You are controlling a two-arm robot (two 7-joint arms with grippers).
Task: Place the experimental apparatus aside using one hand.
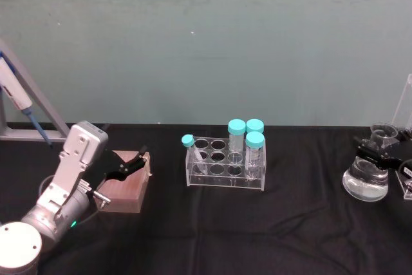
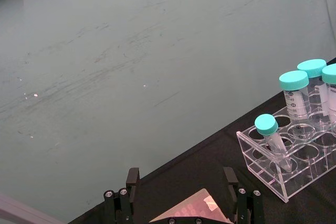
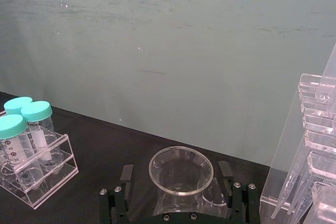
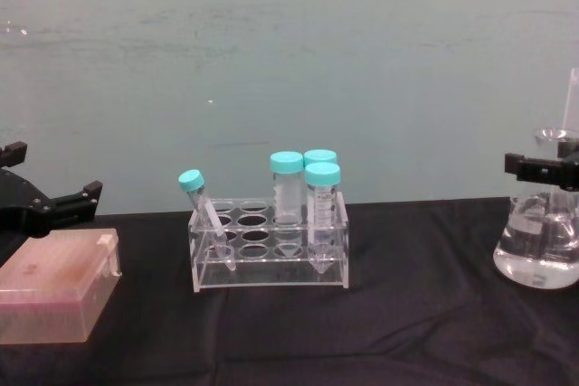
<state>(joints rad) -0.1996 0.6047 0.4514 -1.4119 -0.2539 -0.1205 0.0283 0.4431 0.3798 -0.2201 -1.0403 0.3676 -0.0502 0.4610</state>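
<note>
I see my right gripper [image 1: 375, 148] at three o'clock, jaws open round the conical flask [image 1: 366, 181] neck, left gripper [image 1: 132, 163] wide over a pink box [image 1: 125, 190] at nine o'clock

— What sits at the middle of the black tabletop [image 4: 416, 314]?

— A clear tube rack [image 4: 270, 255], well apart from both side edges. Three teal-capped tubes [image 4: 306, 201] stand upright at its right end, close together. A thinner teal-capped tube [image 4: 206, 214] leans at its left end, cap tilted outward.

— And the left edge?

— A pinkish translucent box [image 4: 56, 296] lies there. The left gripper [image 4: 54, 203] hangs just above its far side, dark fingers pointing right.

— The right edge?

— A conical glass flask [image 4: 537, 246] stands upright, with clear liquid in its lower part. The right gripper [image 4: 540, 169] is at its neck, black fingers on either side of the glass.
</note>
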